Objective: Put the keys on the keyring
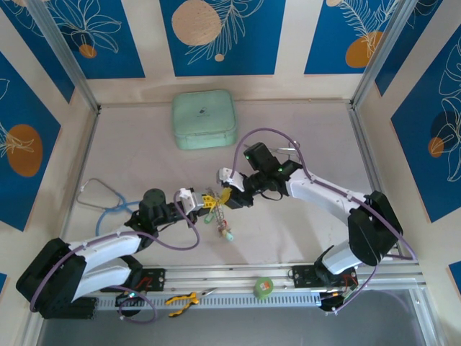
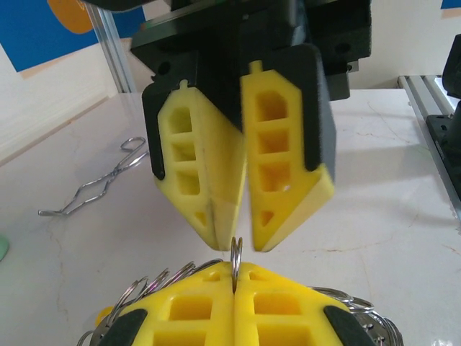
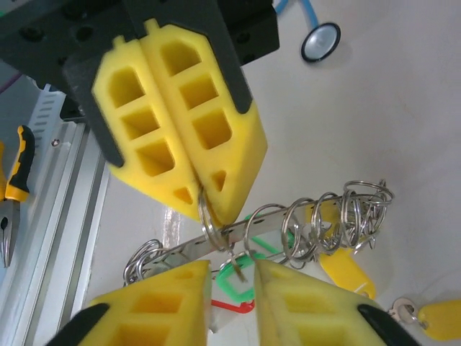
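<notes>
One clenched left gripper on flat silvery-gold keyring, released right gripper at 2 o'clock; risks pivoting, spilling silvery tagged keys.

No legible text or labels.

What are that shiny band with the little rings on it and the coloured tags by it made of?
The keyring looks like polished metal: silvery, with bright glints. The small rings look like shiny metal wire too. The yellow tag seems smooth plastic: glossy, evenly coloured.
</notes>
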Controlling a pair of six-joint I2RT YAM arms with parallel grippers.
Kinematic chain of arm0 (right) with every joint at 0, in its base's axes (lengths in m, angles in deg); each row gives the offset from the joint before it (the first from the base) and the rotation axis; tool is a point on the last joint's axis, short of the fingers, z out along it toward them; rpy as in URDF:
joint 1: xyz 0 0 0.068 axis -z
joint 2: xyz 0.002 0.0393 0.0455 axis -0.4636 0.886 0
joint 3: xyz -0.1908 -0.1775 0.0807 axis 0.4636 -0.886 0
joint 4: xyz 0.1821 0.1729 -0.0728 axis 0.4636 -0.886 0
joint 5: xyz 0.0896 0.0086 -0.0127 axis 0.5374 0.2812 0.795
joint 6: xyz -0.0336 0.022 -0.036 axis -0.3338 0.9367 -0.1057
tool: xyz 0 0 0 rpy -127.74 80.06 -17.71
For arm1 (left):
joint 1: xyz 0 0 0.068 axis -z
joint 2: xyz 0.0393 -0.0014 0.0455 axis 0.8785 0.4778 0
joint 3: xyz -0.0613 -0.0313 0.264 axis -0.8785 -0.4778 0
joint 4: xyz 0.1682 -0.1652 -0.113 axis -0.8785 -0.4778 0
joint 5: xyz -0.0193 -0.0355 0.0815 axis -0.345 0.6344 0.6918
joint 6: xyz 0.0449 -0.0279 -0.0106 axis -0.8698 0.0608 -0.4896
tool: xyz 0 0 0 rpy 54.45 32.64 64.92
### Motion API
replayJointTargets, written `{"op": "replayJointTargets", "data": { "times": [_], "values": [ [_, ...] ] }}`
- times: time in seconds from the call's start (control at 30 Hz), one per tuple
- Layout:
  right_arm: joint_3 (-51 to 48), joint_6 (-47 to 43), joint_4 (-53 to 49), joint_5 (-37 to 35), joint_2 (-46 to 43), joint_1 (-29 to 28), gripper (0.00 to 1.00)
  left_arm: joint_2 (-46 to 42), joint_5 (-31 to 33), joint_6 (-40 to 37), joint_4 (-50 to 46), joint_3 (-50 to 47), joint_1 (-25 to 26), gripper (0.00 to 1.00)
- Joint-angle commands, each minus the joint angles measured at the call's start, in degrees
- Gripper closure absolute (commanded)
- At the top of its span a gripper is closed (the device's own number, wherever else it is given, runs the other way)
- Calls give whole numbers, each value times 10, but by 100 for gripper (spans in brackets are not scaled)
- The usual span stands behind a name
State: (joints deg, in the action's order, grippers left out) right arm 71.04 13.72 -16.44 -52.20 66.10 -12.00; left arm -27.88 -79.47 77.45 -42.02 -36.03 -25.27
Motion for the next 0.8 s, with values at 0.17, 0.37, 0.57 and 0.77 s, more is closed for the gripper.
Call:
{"op": "replayJointTargets", "data": {
  "times": [0.17, 0.37, 0.57, 0.77],
  "values": [
    [-17, 0, 42, 54, -13, -4, 74, 15, -25, 22, 65, -2, 4, 100],
    [-6, -5, 41, 42, 5, -14, 75, 15, -26, 23, 67, -2, 5, 100],
    [-3, -5, 41, 37, 14, -16, 83, 13, -28, 22, 62, -2, 5, 100],
    [2, -7, 37, 35, 11, -16, 100, 11, -19, 22, 56, 0, 4, 98]
  ]
}}
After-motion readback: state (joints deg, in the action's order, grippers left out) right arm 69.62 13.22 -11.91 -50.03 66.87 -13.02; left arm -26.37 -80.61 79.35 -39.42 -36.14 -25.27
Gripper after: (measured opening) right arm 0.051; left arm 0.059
